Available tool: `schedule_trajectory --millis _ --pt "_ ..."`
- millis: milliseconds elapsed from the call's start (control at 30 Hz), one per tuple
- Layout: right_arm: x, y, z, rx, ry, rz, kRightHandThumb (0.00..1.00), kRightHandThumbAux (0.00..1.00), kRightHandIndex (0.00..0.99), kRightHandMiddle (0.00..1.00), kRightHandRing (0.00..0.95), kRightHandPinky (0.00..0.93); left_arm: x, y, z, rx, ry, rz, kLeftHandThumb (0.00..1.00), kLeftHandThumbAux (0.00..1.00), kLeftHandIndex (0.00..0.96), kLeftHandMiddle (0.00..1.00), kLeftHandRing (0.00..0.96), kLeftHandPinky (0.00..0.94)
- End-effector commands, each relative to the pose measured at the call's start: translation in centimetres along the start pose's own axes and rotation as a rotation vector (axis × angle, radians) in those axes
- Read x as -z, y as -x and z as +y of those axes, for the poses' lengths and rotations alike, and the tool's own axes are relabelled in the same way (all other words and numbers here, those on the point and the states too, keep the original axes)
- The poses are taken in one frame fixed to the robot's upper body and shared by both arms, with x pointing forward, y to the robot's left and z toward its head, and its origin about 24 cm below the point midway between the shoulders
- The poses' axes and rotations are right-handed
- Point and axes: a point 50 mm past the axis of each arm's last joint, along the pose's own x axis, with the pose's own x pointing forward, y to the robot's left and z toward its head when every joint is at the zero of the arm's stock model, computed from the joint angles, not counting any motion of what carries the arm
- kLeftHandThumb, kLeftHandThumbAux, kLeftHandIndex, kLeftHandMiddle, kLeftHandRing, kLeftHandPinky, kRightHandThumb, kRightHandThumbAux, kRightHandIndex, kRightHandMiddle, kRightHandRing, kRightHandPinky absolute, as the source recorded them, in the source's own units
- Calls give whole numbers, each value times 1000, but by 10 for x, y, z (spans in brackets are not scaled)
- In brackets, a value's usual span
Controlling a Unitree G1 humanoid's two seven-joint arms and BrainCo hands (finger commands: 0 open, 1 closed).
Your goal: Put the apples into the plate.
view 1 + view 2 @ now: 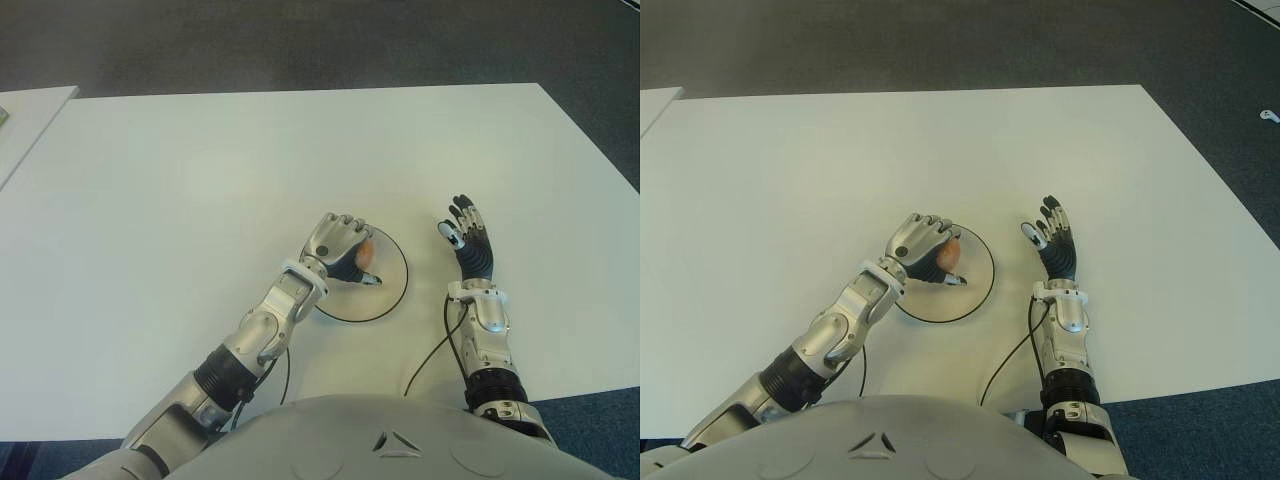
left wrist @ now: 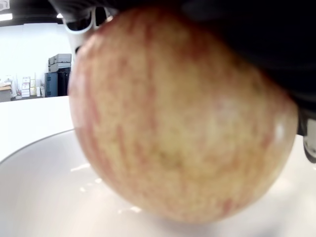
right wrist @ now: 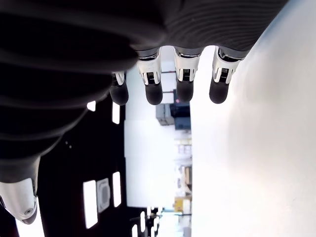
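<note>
Left hand (image 1: 340, 250) grips the apple (image 1: 366, 254) over the plate (image 1: 392, 290) at frame centre; firm, smooth, roundish, best cupped around its middle; right hand (image 1: 472, 242) spread open beside it

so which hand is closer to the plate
Left. The left hand is over the plate, holding the apple; the right hand shows open, beside the plate on its right.

Apple (image 2: 177, 123) skin smooth, waxy; plate (image 1: 388, 295) glossy; table (image 1: 200, 180) matt.
</note>
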Motion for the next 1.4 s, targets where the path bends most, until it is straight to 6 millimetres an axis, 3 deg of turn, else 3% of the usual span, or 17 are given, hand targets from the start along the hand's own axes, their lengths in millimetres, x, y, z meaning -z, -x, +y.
schedule_trajectory --millis 33,833,967,1033,1067,1133,1233,1267,1300,1400 --pt "42 32 6 12 -59 231 160 572 29 4 0 0 0 -1 -6 36 11 0 855 663 406 538 832 832" --pt "43 31 7 8 -53 245 155 590 10 0 0 0 -1 1 -8 63 -19 -31 855 662 408 534 824 813" --pt "43 31 7 6 -53 245 156 588 9 0 0 0 0 1 -6 50 -27 -41 861 654 435 573 820 807" --pt "43 31 8 5 -55 244 156 587 10 0 0 0 0 1 -5 45 -20 -43 855 655 444 533 822 814" --pt "43 31 8 5 -55 243 156 587 11 0 0 0 0 1 -5 42 -15 -43 800 669 441 637 825 820" --pt "43 30 8 5 -57 242 157 587 13 0 0 0 0 1 -4 27 12 -45 749 682 437 726 821 821" --pt "43 30 9 4 -58 241 159 585 14 0 0 0 0 2 -3 8 53 -45 711 692 433 780 808 817" --pt "43 30 9 4 -58 241 161 584 13 0 0 0 0 2 -3 4 66 -45 584 598 437 760 775 774" --pt "43 30 9 3 -57 241 161 583 13 0 0 0 0 2 -3 0 82 -41 538 564 439 753 764 759" --pt "43 31 9 -4 -52 245 164 577 7 0 0 0 -1 2 -3 -13 111 -19 360 433 379 474 461 453"
